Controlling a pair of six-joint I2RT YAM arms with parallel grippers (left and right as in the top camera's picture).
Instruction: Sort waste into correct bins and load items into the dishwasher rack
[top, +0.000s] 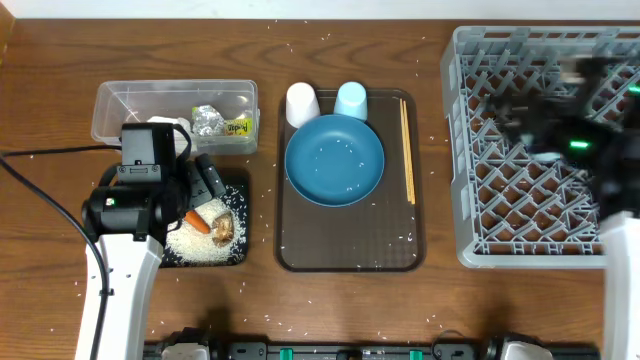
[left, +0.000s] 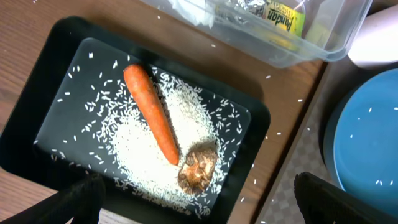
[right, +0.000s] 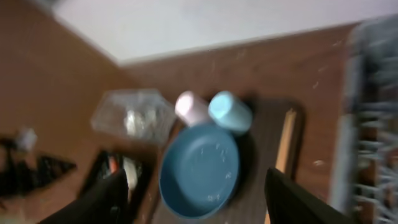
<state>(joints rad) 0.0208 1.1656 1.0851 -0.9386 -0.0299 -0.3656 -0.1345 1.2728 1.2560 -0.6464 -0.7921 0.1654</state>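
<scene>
The left gripper (left: 199, 193) hangs over the black tray (left: 53, 93), which sits at 8 o'clock on the worktop (top: 330, 310). Its fingers are spread wide and hold nothing. In the tray, the carrot (left: 152, 115) lies slantwise on a bed of rice (left: 134, 149). Its thin end is just beside the lump (left: 199, 167), which also sits on the rice.

The tub (top: 110, 110) stands at 10 o'clock, just beyond the black tray. It holds the foil ball (top: 208, 118) with the packet (top: 237, 127) at its 3 o'clock side.

The serving tray (top: 350, 240) is in the middle and carries the plate (top: 334, 160). The white cup (top: 302, 104) is at the plate's 11 o'clock and the blue cup (top: 351, 100) at its 12 o'clock, both upside down and close to its rim. The chopsticks (top: 407, 150) lie straight along the tray's 3 o'clock edge.

The rack (top: 500, 190) fills the 3 o'clock side. The right arm is above it, blurred by motion. In its wrist view the right gripper (right: 196, 193) is spread wide with nothing between the fingers. Loose grains dot the worktop and the plate.
</scene>
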